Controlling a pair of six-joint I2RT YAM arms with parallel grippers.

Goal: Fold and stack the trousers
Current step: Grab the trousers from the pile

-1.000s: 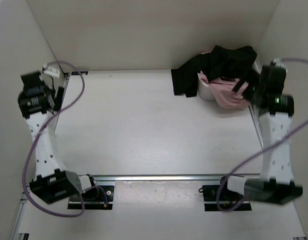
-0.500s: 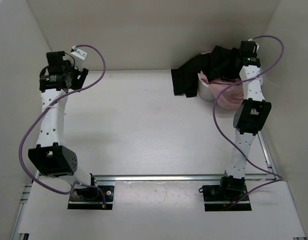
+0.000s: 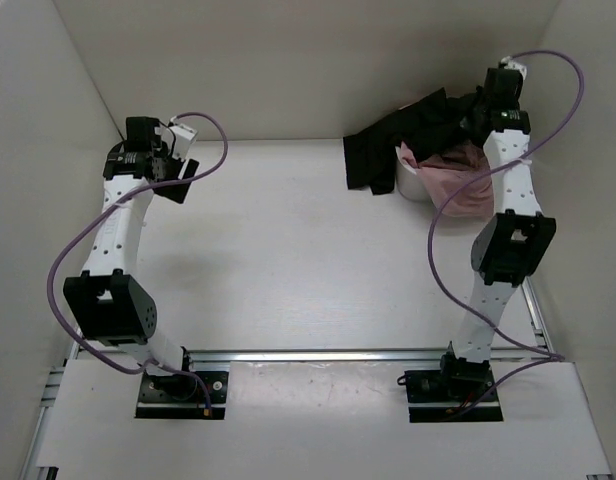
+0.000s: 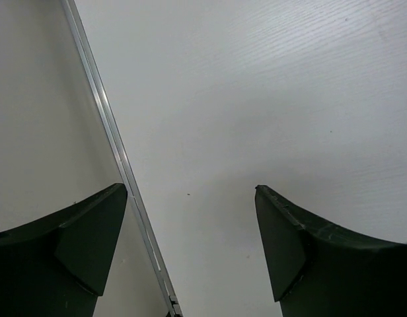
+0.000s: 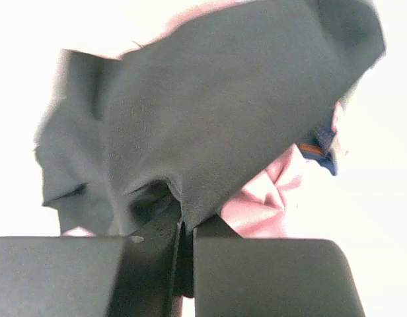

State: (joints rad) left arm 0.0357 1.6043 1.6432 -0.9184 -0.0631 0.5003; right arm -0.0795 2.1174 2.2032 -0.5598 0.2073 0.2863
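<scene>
The trousers (image 3: 374, 160) lie heaped at the far right corner of the counter (image 3: 288, 260), trailing leftward off a pink garment (image 3: 458, 187), one fold pinched tight in the right fingers (image 5: 269, 277), while the left fingers (image 4: 78, 254) gape empty, well apart at far left.

A pale, faintly wood-grained surface (image 3: 288, 260) sits evenly lit inside 3 plain white walls (image 3: 308, 70), with a silver metal rail (image 3: 318, 354) along its near edge and a side rail (image 4: 110, 132) down its left.
</scene>
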